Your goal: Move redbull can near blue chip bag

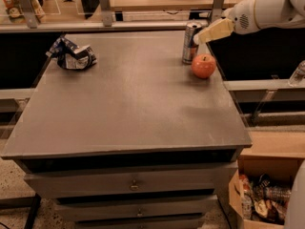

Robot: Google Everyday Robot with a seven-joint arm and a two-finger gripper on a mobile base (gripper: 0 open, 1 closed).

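The redbull can (pixel 190 42) stands upright near the far right corner of the grey table (pixel 128 104). The blue chip bag (pixel 72 54) lies crumpled near the far left corner. My gripper (pixel 199 38) reaches in from the right on a white arm, and its pale fingers (pixel 214 31) touch or nearly touch the right side of the can's upper part.
A red-orange apple (pixel 203 66) sits just in front and right of the can. A cardboard box (pixel 267 194) of snacks stands on the floor at the lower right. A counter with rails runs behind the table.
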